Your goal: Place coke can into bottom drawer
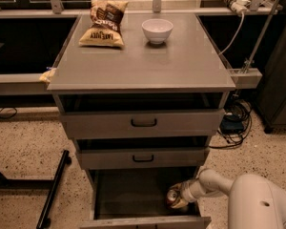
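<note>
The bottom drawer [128, 194] of the grey cabinet is pulled open and shows its flat grey tray. The coke can [173, 196] is low inside the drawer at its right side, silver top facing left. My gripper [180, 197] reaches into the drawer from the right and is opening at the can. My white arm [219, 182] comes over the drawer's right wall. Whether the can rests on the drawer floor is not visible.
On the cabinet top [143, 61] lie a brown chip bag [105, 23] and a white bowl [157, 30]. The two upper drawers [143, 123] with black handles stick out slightly. A black stand leg [55, 190] lies on the floor at the left. Cables [233, 125] lie at the right.
</note>
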Action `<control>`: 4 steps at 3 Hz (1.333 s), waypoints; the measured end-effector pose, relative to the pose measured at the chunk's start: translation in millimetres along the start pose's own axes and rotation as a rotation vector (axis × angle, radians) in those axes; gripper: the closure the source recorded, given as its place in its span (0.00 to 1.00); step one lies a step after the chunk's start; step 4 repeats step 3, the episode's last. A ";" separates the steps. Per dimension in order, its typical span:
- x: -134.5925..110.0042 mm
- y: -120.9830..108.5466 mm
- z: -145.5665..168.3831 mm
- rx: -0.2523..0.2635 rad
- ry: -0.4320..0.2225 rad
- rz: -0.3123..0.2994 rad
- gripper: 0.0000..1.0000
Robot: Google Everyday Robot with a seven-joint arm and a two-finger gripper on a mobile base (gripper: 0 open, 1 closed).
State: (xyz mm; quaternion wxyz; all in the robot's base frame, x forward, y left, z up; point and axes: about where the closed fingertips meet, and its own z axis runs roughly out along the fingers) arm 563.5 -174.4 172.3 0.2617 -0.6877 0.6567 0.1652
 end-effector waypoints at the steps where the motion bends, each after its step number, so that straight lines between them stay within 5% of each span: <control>1: -0.5 -0.5 1.9 -0.001 -0.005 -0.001 0.00; 4: -5.7 -12.7 -1.3 0.030 -0.021 -0.034 0.00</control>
